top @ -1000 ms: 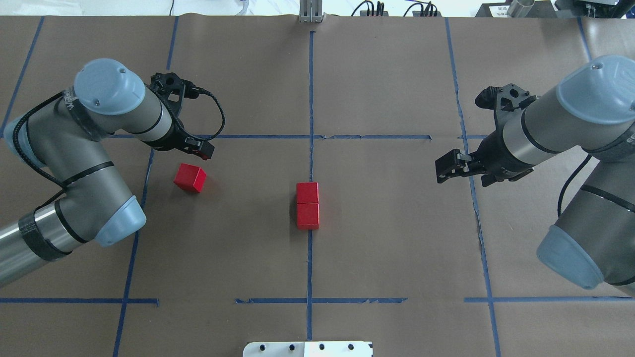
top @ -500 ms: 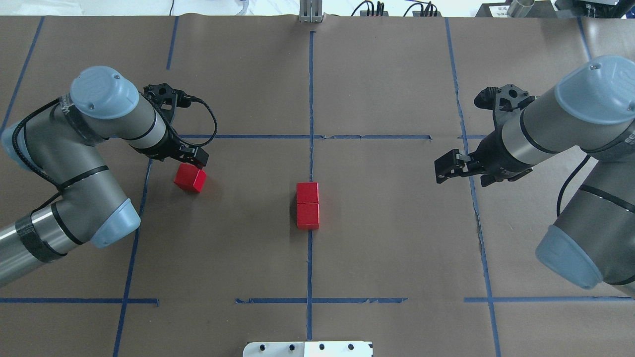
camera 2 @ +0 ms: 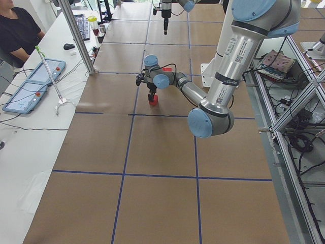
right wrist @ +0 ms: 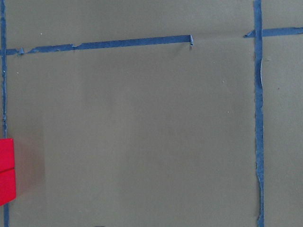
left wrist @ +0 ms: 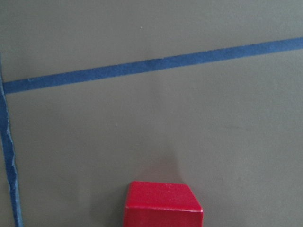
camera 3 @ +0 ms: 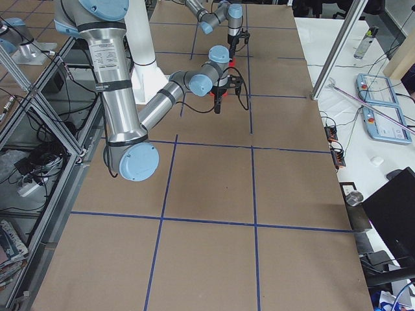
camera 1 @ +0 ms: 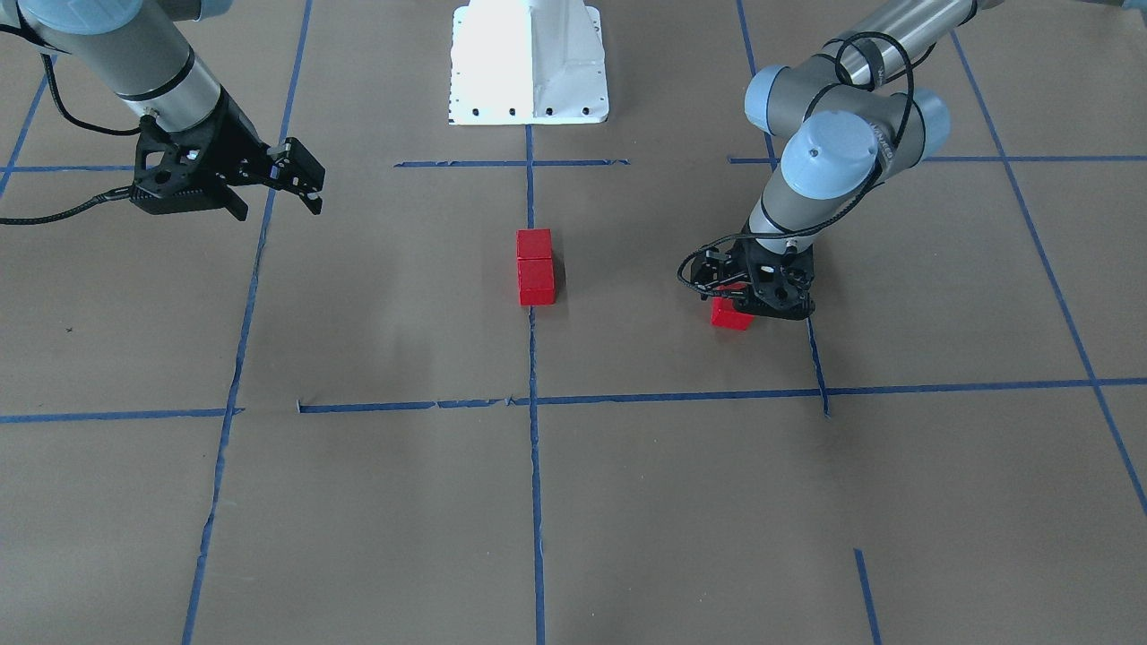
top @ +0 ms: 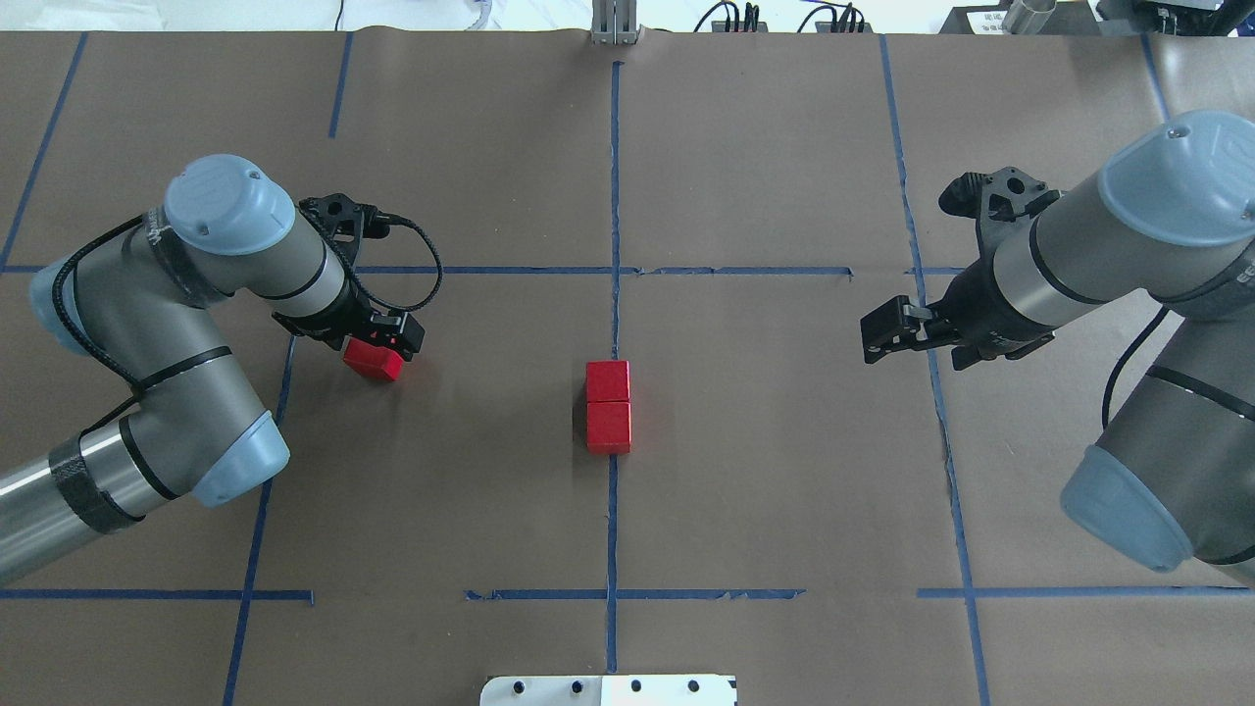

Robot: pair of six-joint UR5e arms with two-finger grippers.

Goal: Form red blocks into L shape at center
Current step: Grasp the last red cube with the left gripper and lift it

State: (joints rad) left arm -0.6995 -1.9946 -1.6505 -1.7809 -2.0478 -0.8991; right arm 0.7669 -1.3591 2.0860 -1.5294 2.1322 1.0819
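Two red blocks [top: 608, 380] [top: 609, 428] lie touching in a line on the central blue tape at the center [top: 647, 333]; they also show in the front view [camera 1: 535, 264]. The third red block [top: 371, 363] rests on the paper far to the left, partly hidden under my left gripper [top: 390, 341]. That gripper stands low over it and looks open. In the left wrist view the block [left wrist: 163, 204] sits at the bottom edge, with no fingers in sight. My right gripper [top: 871, 335] is open and empty, hovering at the right.
The white robot base plate [top: 608, 689] sits at the near table edge. Blue tape lines [top: 529, 270] cross the brown paper. An operator [camera 2: 18, 30] sits by tablets beyond the table's far side.
My left gripper has moved toward me and down, from beyond the lone red block to right over it. The block has not shifted. The right arm is still.
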